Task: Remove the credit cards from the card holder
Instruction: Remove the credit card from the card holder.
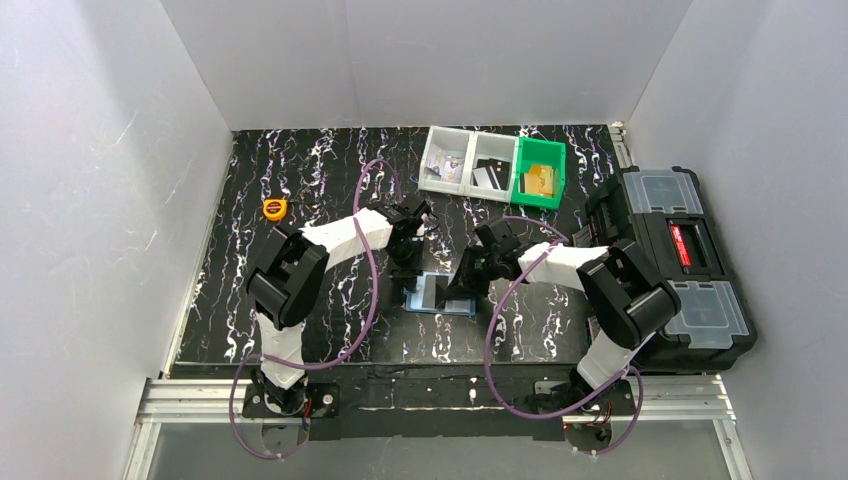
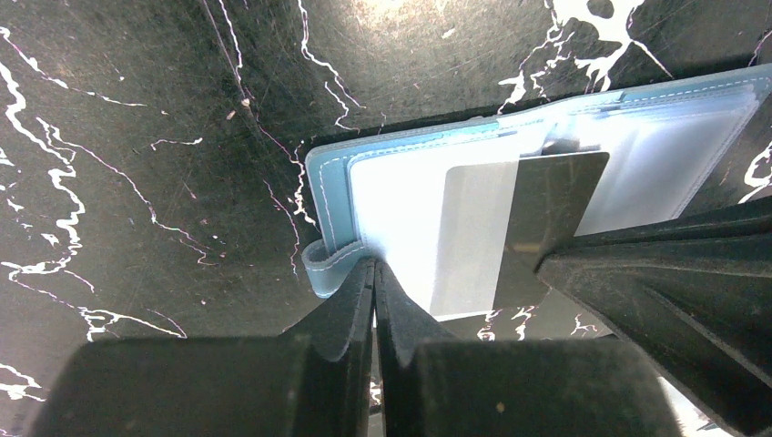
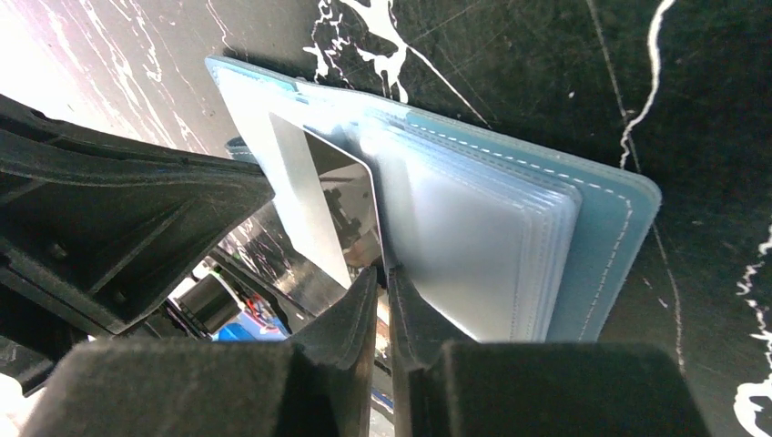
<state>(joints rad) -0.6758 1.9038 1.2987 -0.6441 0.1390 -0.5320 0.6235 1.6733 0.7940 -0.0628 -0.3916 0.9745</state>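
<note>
The dusty-blue card holder (image 1: 432,298) lies open on the black marbled table between both arms, its pale clear sleeves fanned (image 3: 473,237). A shiny mirror-like credit card (image 2: 510,228) sticks partly out of a sleeve and tilts upward. My right gripper (image 3: 383,271) is closed to a thin slit on that card's (image 3: 328,209) near corner. My left gripper (image 2: 374,266) is shut, its tips pressing on the holder's (image 2: 401,182) near edge beside the small strap loop. In the top view the left gripper (image 1: 408,268) is at the holder's left and the right gripper (image 1: 465,283) at its right.
Two clear bins (image 1: 468,160) and a green bin (image 1: 539,172) holding cards stand at the back. A black toolbox (image 1: 680,260) sits along the right edge. A yellow tape measure (image 1: 275,208) lies at the back left. White walls enclose the table.
</note>
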